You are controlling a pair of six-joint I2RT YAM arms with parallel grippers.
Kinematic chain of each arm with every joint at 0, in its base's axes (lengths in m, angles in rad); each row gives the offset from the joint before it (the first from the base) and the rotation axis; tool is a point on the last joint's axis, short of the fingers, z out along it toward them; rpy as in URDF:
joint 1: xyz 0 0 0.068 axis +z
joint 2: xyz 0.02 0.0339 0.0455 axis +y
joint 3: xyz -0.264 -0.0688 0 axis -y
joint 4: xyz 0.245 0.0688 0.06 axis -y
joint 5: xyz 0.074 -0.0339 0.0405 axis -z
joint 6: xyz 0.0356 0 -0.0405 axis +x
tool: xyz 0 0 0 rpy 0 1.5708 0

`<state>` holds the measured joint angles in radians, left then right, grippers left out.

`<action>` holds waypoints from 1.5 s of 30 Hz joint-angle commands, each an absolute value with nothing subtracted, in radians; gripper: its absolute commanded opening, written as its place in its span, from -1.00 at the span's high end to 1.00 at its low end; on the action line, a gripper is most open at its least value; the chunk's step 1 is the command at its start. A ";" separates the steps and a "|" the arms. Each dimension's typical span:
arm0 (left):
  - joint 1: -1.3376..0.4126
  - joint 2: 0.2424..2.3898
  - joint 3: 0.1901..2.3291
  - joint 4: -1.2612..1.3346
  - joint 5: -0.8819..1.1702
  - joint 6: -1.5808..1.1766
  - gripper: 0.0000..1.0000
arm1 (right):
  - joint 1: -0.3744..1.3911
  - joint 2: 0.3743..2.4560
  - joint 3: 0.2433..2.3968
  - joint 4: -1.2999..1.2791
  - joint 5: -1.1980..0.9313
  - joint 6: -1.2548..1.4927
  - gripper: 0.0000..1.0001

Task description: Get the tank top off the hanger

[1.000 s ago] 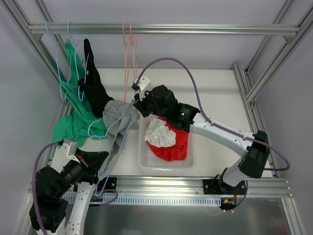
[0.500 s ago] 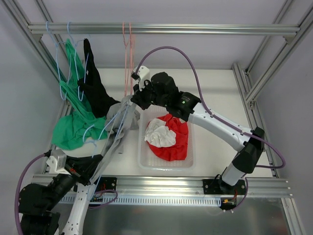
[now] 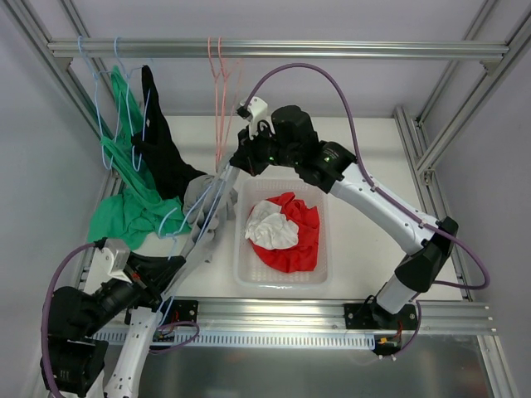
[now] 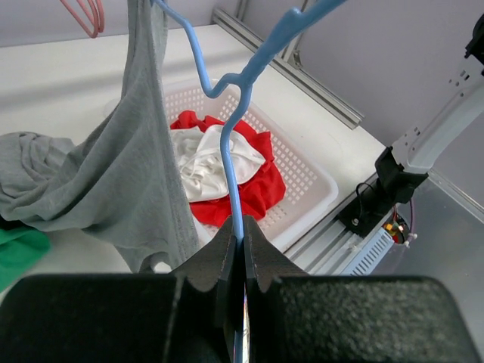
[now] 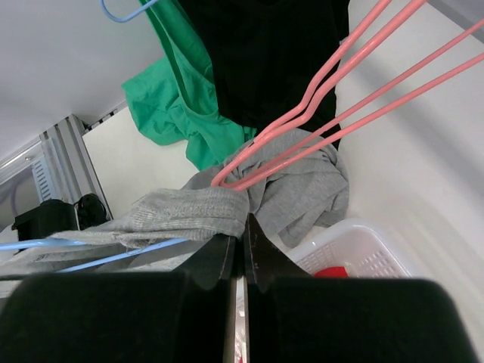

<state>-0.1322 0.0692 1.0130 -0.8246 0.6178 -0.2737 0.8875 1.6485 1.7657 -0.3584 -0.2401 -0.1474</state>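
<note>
Grey knit fabric of the tank top [image 3: 203, 195] is stretched between the two arms, just left of the white basket [image 3: 282, 280], with part of it bunched on the table. The left gripper [image 4: 240, 246] is clamped on the wire of the blue hanger [image 4: 233, 151]. The right gripper [image 5: 243, 238] is pinched onto a fold of the grey fabric, close to the pink hangers [image 5: 333, 83]. Step in hand: stripping the garment by pulling fabric and hanger apart. A strap appears to be draped over the hanger. The next move likely requires the right arm to draw the fabric along and off the hanger arm while the left arm holds the hanger fixed, until the strap slips clear.
</note>
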 commanded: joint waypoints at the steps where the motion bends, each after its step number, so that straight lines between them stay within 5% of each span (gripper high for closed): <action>1: -0.141 0.040 1.009 -0.782 0.707 -0.259 1.00 | 0.882 1.600 1.836 -0.402 -0.236 -0.158 0.99; 18: -0.144 0.135 0.976 -0.799 0.856 -0.238 1.00 | 0.864 1.615 1.873 -0.494 -0.304 -0.135 0.99; 45: -0.143 0.130 1.115 -0.839 0.715 -0.202 1.00 | 0.776 1.792 2.013 -0.609 -0.388 -0.095 0.99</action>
